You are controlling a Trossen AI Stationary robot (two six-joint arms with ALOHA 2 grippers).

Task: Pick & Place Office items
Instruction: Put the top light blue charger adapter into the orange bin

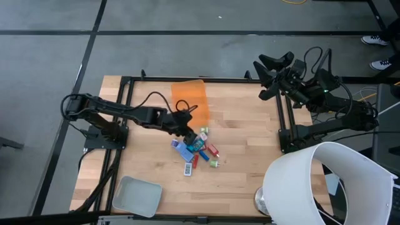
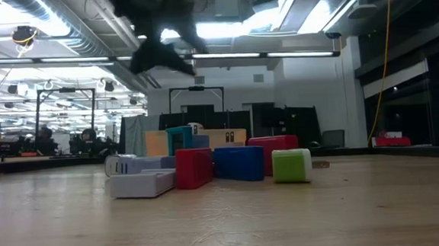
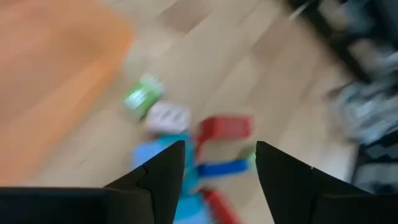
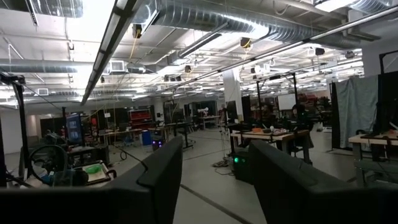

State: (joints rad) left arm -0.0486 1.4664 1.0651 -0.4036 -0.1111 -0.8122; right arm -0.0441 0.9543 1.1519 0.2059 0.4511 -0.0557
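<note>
The cluster of small colourful plastic office items (image 1: pixel 196 152) lies near the middle of the wooden bench (image 1: pixel 244 125). The flat orange rectangular sheet (image 1: pixel 189 99) sits behind it, toward the far edge. The pale grey shallow tray (image 1: pixel 137 195) rests at the near left corner.

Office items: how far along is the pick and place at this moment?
Nothing looks placed yet: the orange sheet and the grey tray both appear to hold nothing, and the office items lie clustered mid-table. In hand: the left gripper hangs open over the pile with nothing between its fingers. The right gripper waits open at the table's far right corner. All items are left to move.
</note>
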